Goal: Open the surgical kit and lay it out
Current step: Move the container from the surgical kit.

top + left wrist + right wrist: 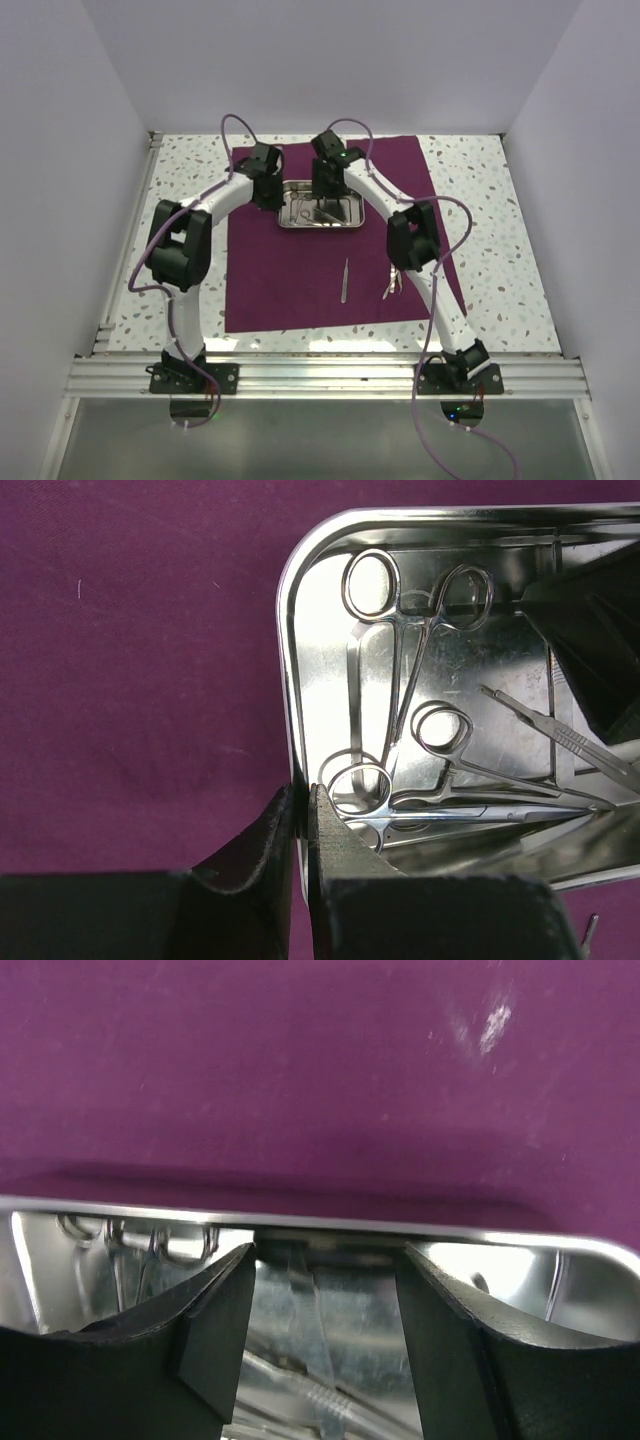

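The dark purple cloth [290,280] lies spread flat on the table. The shiny steel tray [320,226] sits on its far half. My left gripper [272,196] is shut on the tray's left rim [290,630], which is pinched between the pads [335,850]. Ring-handled forceps [400,660], scissors [470,770] and a slim ridged handle [560,735] lie in the tray. My right gripper [325,200] is open, with its fingertips [225,1300] down inside the tray [150,1212] on either side of a slim silver tool [320,1360]. Tweezers [345,278] and small scissors [392,283] lie on the cloth.
The speckled table [500,230] shows around the cloth. White walls enclose the back and both sides. A metal rail [320,375] runs along the near edge where the arm bases are bolted. The right arm's elbow [412,235] hangs over the cloth's right part.
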Controlling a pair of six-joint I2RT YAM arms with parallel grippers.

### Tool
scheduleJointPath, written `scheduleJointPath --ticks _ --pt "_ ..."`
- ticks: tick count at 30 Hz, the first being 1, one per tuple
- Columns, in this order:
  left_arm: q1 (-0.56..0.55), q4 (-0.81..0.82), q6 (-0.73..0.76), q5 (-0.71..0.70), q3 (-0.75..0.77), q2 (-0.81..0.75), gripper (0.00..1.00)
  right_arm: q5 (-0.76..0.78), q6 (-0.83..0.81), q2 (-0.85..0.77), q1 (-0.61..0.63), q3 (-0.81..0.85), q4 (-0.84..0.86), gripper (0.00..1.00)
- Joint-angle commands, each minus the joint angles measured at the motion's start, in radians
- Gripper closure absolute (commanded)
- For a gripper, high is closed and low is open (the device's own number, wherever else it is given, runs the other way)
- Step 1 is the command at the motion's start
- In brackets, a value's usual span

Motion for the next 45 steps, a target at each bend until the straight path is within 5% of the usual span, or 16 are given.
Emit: scheduleJointPath --ticks 1,10,20,25,45 --pt "0.001 -0.021 0.042 0.053 -0.018 -0.046 1.00 0.014 0.006 0.056 -0.002 0.030 0.006 0.39" --pt "-0.006 -0.021 0.042 0.070 -0.021 -0.054 1.00 0.127 -0.002 0.122 0.013 0.044 -0.035 0.64" --pt "-0.006 0.012 0.028 0.096 -0.046 -0.062 1.00 0.205 -0.033 0.146 0.066 0.018 -0.119 0.73" --pt "-0.006 0.021 0.025 0.104 -0.060 -0.065 1.00 0.172 -0.019 0.183 0.066 0.095 -0.168 1.00" --pt "-0.005 0.032 -0.003 0.107 -0.015 -0.005 1.00 0.172 -0.017 -0.120 0.007 0.162 -0.118 1.00"
